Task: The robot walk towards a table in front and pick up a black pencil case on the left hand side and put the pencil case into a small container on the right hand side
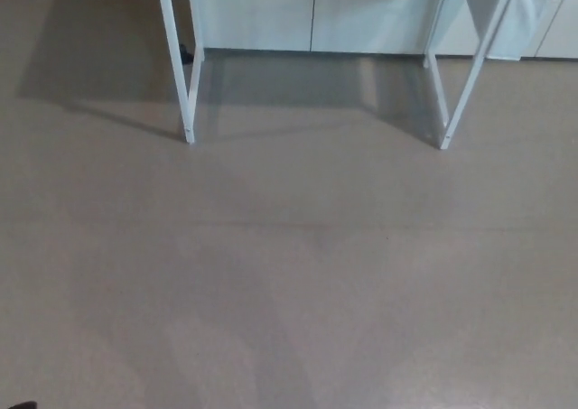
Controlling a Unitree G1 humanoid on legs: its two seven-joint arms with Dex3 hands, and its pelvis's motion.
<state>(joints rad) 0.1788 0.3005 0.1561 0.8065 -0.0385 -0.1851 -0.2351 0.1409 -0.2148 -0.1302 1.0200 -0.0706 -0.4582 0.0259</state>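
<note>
Floor (298,274) fills nearly all of my head view: a smooth grey-beige surface with a faint seam line running left to right across the middle and a dull sheen in the near right corner. It is open from the near edge all the way to the table legs.

Far ahead stand the white legs of the table. The left leg frame (183,66) comes down to a foot at far left of centre; the right leg frame (452,75) slants down to a foot at far right. Between the two frames there is a wide gap of bare floor, shaded by the table above. The tabletop itself is cut off by the top edge of the picture.

Behind the legs runs a row of white cabinet doors (312,12) with small dark handles near the top edge. A small dark object sits on the floor just behind the left leg frame; I cannot tell what it is.

Neither the pencil case nor the container shows, so I cannot say where they lie.

A tiny dark sliver touches the near left corner; it is too small to identify. Neither of my hands shows, so I cannot tell how their fingers stand.

No writing or label is readable.
</note>
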